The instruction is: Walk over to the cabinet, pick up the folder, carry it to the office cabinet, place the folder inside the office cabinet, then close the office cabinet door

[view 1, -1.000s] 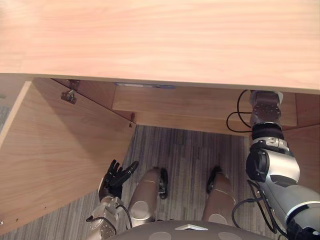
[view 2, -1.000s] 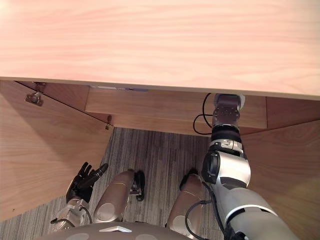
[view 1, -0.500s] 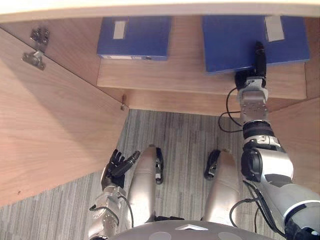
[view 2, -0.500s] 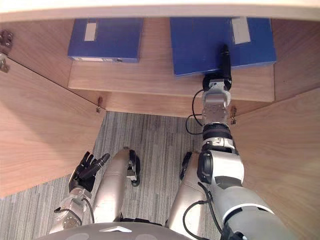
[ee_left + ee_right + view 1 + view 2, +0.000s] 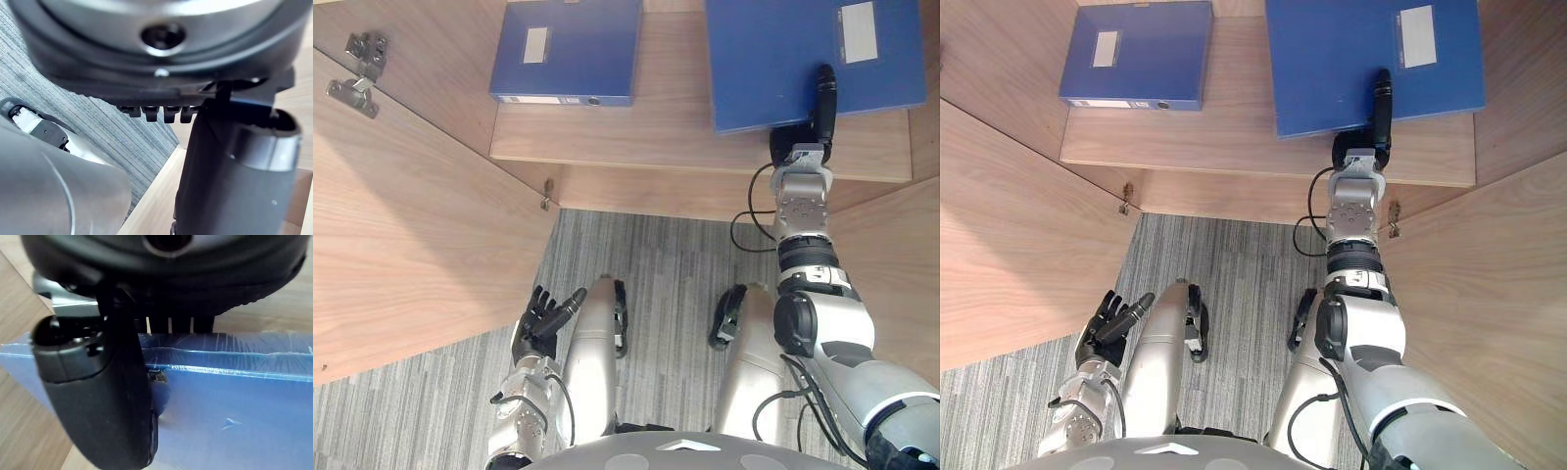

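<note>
Blue, and wrapped in clear film, the folder [image 5: 803,59] lies flat over the right side of the shelf [image 5: 675,137] inside the office cabinet [image 5: 1234,196]. Its near edge is pinched by the right hand [image 5: 824,103], with the thumb pressed on the cover and the fingers tucked beneath. I cannot tell whether the folder's far part already rests on the wood. That grip at the near edge probably lets the arm reach deep into the cabinet while keeping the folder level, so it can be set down flat rather than dropped. The placing step looks nearly done, but the hand has not let go. The left hand [image 5: 540,328] hangs low beside the leg over the striped carpet [image 5: 656,264]. Its fingers are loose and it grasps nothing, presumably kept clear of the opening. The left door [image 5: 411,235] and the right door [image 5: 891,255] both stand swung wide towards the robot, which leaves the whole shelf open to the arm; closing is yet to come. By count there are two blue folders, the held one and a second folder [image 5: 570,49] lying flat at the left end of the shelf, well apart from it. There are also two open doors and one shelf.
</note>
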Robot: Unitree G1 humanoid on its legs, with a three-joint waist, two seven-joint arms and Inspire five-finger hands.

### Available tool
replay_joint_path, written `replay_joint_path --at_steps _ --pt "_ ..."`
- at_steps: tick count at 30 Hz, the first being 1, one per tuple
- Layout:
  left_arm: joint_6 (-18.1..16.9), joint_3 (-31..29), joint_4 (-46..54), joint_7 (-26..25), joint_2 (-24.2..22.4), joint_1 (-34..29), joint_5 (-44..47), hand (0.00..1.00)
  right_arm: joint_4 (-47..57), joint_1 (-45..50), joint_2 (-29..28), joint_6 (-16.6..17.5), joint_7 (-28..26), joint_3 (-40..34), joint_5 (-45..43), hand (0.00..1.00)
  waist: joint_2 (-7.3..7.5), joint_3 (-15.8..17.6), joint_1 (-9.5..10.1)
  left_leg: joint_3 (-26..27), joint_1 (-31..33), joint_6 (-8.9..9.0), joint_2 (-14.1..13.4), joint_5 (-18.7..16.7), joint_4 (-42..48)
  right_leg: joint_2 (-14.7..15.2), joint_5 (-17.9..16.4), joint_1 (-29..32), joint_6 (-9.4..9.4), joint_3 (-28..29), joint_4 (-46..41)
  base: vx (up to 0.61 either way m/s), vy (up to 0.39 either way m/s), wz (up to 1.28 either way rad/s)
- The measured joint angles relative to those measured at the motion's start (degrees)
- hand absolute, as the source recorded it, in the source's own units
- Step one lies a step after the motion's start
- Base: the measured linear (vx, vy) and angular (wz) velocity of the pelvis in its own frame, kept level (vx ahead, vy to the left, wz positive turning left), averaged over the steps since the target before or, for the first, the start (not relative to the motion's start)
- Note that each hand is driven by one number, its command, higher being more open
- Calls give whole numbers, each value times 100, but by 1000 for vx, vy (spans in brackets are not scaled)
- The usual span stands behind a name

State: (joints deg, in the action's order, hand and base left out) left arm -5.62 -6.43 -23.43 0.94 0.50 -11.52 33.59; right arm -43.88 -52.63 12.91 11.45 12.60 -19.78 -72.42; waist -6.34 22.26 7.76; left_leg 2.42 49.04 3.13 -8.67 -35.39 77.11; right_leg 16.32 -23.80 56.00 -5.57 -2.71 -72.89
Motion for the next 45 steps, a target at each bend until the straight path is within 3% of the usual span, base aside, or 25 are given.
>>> replay_joint_path --at_steps 10,15,26,33,45 --pt "1 -3 -5 50 -1 -9 -1 100 145 -83 -18 38 452 -220 0 0 -73 -35 93 32 -254 92 14 135 -463 -9 32 -204 49 -81 307 31 -18 1" --pt "31 -3 -6 96 -11 -7 -2 100 144 -258 93 43 668 -219 1 0 -184 -35 81 -7 -295 115 7 185 -589 -7 50 -278 82 -160 418 37 -6 2" --pt "68 -7 -26 97 -12 -13 -2 100 50 -650 103 -3 777 -103 17 0 -200 -38 -2 26 -558 145 11 293 -965 -36 129 -549 103 -234 773 0 0 0" --pt "69 -22 -18 103 -11 -21 -1 100 -414 -1021 541 -314 788 200 240 0 -201 -39 -14 -16 -569 149 9 351 -1049 -33 157 -621 128 -316 867 1 1 1" --pt "70 -152 -9 116 -5 -39 0 100 -799 -1354 767 -484 813 628 294 0 -209 -35 -94 -33 -543 166 6 388 -1042 -41 184 -585 155 -322 843 0 0 0"
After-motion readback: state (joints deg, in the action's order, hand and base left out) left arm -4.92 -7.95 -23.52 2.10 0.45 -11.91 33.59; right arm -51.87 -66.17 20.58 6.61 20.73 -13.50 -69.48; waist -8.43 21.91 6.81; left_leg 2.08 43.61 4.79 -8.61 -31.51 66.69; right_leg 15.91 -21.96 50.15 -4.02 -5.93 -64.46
